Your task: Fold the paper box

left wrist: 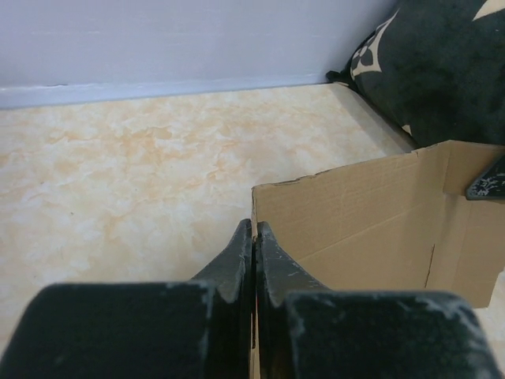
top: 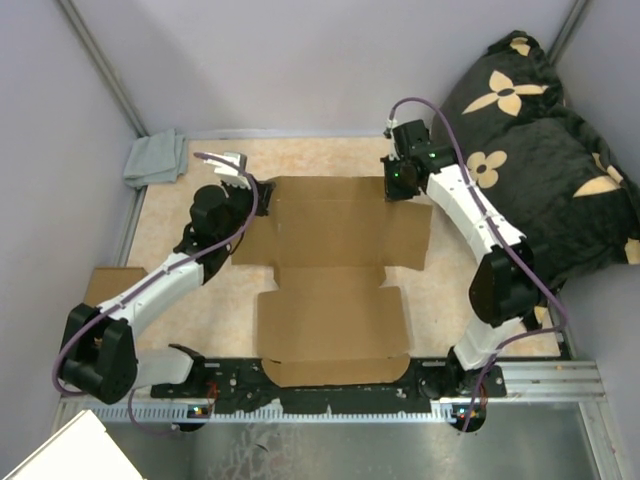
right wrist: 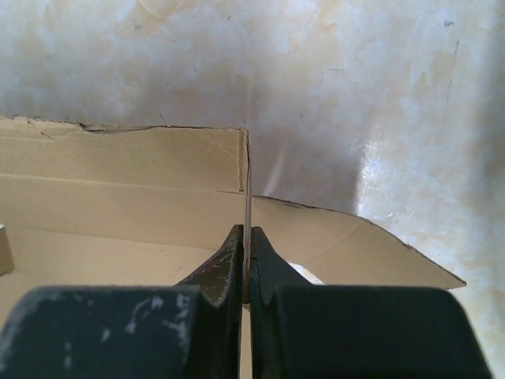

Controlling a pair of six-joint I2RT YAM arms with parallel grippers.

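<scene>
The paper box (top: 335, 270) is a plain brown die-cut sheet lying mostly flat in the middle of the table, its far panel raised. My left gripper (top: 262, 195) is shut on the far left flap edge; in the left wrist view the thin cardboard edge (left wrist: 254, 207) stands between the closed fingertips (left wrist: 254, 230). My right gripper (top: 396, 182) is shut on the far right flap; in the right wrist view the upright cardboard edge (right wrist: 246, 181) runs into the closed fingertips (right wrist: 245, 234).
A grey cloth (top: 156, 158) lies at the far left corner. A smaller brown cardboard piece (top: 110, 284) lies at the left edge. A black cushion with tan flowers (top: 545, 150) fills the right side. Grey walls close the back.
</scene>
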